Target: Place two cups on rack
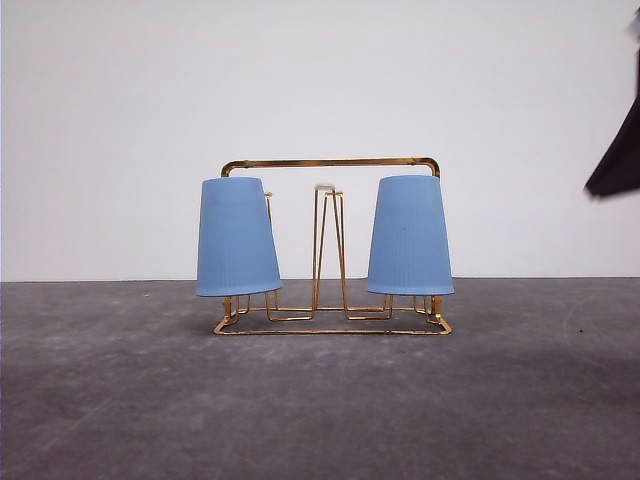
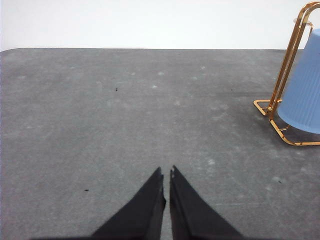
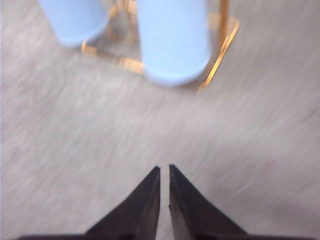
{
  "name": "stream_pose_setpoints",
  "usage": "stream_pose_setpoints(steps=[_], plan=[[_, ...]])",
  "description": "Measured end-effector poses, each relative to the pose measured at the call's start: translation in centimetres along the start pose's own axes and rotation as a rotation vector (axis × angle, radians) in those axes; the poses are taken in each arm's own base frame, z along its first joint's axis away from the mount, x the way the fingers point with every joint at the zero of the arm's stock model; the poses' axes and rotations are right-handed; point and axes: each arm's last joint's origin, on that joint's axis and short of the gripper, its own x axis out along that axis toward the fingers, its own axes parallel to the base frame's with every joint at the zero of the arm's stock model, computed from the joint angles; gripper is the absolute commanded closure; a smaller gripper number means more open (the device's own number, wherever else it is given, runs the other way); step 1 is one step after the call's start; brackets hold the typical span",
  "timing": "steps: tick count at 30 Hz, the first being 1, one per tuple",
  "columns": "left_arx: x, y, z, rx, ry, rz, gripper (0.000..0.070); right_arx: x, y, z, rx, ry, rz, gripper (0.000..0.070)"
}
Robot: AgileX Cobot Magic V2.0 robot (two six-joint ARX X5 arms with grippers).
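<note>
Cups are seen inverted on the rack [image 1: 330, 162], one at each end: the left cup [image 1: 236, 237] and the right cup [image 1: 409, 236] each hang mouth-down over a prong, their rims just above the rack's base wire. Between them a bare pair of hairpin prongs [image 1: 328, 250] stands upright with a white tip. The rack is set on the grey table [image 1: 320, 400], toward its far edge and near the white wall [image 1: 320, 80].

The left gripper [image 2: 166, 172] is seen in the left wrist view with its jaws drawn almost together, only a thin slit between the tips, and nothing held. It is poised over bare table, well apart from the rack, whose end frame and one cup lie off to the side.

The right gripper [image 3: 164, 170] is seen in the right wrist view, which is blurred; its jaws are likewise nearly closed and hold nothing. Both cups and the rack's base lie beyond the tips, clear of them. A dark part of an arm [image 1: 618, 160] is seen at the right edge of the front view.
</note>
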Motion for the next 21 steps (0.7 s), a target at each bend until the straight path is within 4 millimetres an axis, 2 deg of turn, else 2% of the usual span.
stream_pose_setpoints(steps=[2,7,10,15,21], plan=[[0.0,0.0,0.0,0.000,0.000,0.000,0.0700,-0.7,-0.6,-0.6,-0.008,-0.074,-0.072,0.0671],[0.0,0.0,0.0,0.000,0.000,0.000,0.0700,-1.0,-2.7,-5.8,0.052,-0.172,-0.298,0.0671],[0.0,0.0,0.0,0.000,0.000,0.000,0.0700,-1.0,-3.5,-7.7,0.067,-0.251,-0.368,0.0671],[0.0,0.0,0.0,0.000,0.000,0.000,0.0700,-1.3,-3.8,-8.7,0.069,-0.337,-0.414,0.0671],[0.0,0.0,0.0,0.000,0.000,0.000,0.0700,-1.4,-3.8,-8.6,0.065,-0.361,-0.417,0.0671]])
